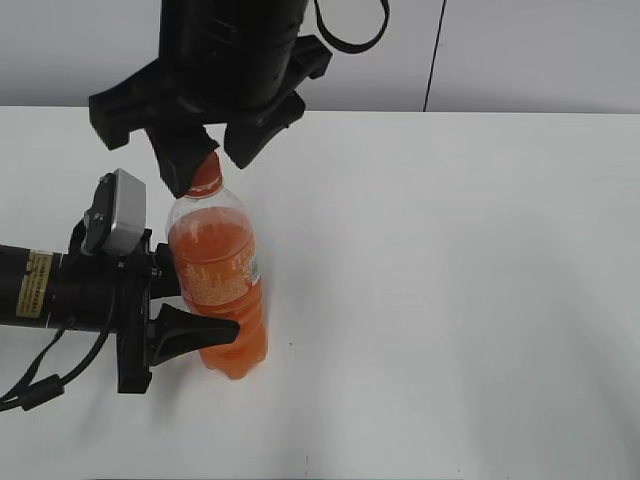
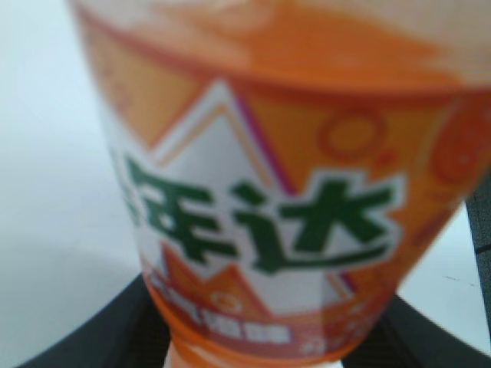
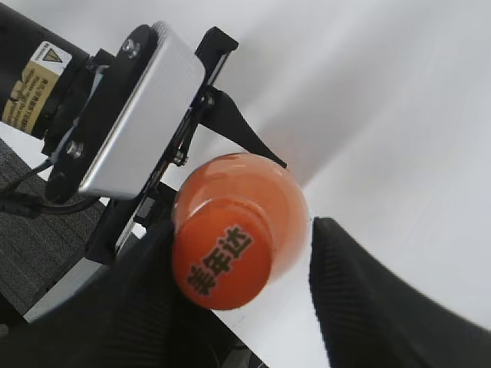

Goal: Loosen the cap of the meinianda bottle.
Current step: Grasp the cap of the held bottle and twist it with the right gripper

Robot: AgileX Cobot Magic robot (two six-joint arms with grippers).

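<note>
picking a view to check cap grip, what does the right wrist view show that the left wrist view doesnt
Only the right wrist view shows the cap from above, the right end effector open around it, one finger touching, and the left arm's camera housing. Only the left wrist view shows the label band up close. Both show the meinianda bottle on the white table.

meinianda bottle (image 1: 218,290) stands upright on the tabletop (image 1: 450,300), left of centre. Left pincer (image 1: 190,315) wraps its lower body from the left; right pincer (image 1: 205,150) sits above, around the cap (image 1: 207,170).
</note>
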